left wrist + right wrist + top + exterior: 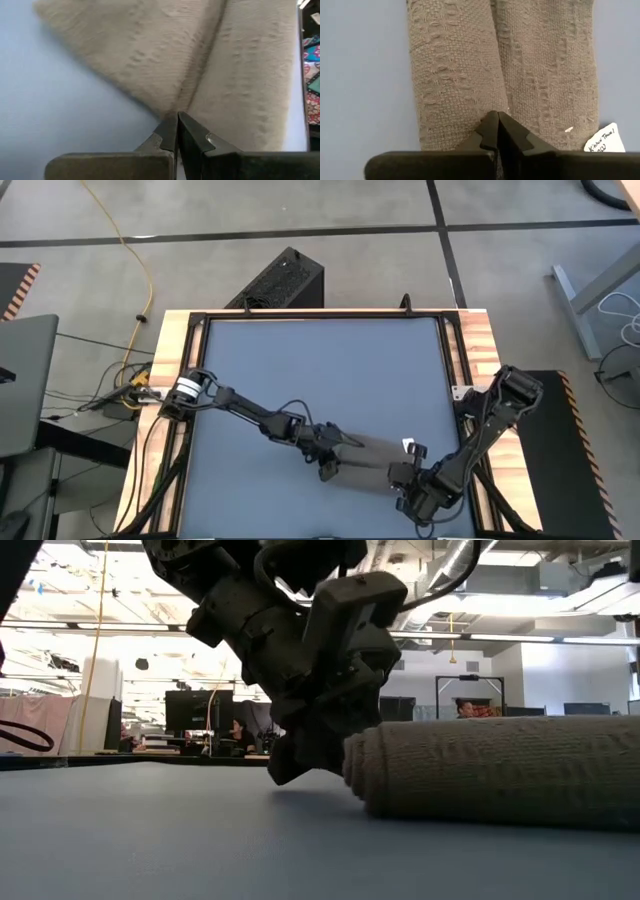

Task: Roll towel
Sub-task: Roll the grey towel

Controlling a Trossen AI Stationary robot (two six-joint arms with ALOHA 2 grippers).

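On blue mat: both hands point(333, 463) point(405, 478) a short way apart, pinching towel point(372, 457) (rolled).

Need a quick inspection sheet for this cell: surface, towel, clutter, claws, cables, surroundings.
Surface: blue-grey mat in a wooden-edged frame.
Job's things: towel lies rolled into a long cylinder at the near edge of the mat; white tag shows near its right end.
Clutter: nothing seen on the mat.
Claws: left claw shut, tips at the fold of the towel; right claw shut, tips at the towel's seam near the tag. Whether either pinches cloth cannot be told.
Cables: yellow cable runs across the floor to the table's left side.
Surroundings: black box on the floor behind the table; open office with people seated far behind.
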